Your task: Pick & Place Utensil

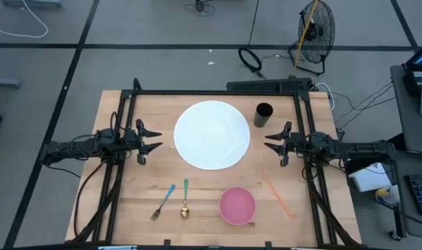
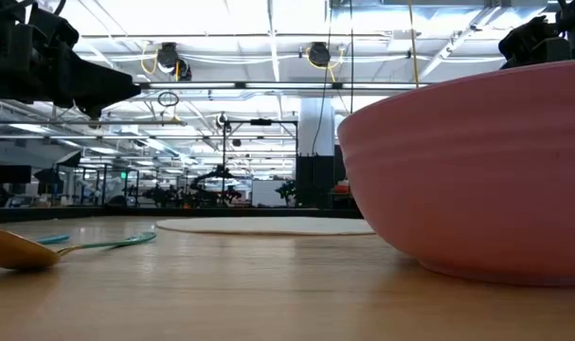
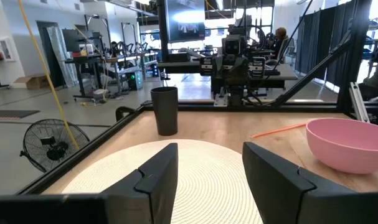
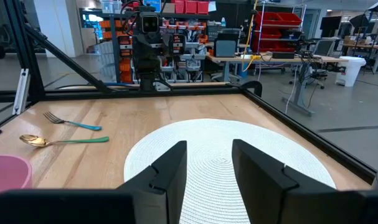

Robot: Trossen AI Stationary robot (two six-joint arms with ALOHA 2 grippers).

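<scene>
The spoon (image 1: pixel 185 202) with a green handle lies near the front edge of the table (image 1: pixel 127 187), just beside a fork (image 1: pixel 163 202) with a blue handle. A pink bowl (image 1: pixel 237 205) sits near them. The left gripper (image 1: pixel 153 139) and the right gripper (image 1: pixel 272 139) hang partly open and empty on each side of the white mat (image 1: pixel 212 134).
</scene>
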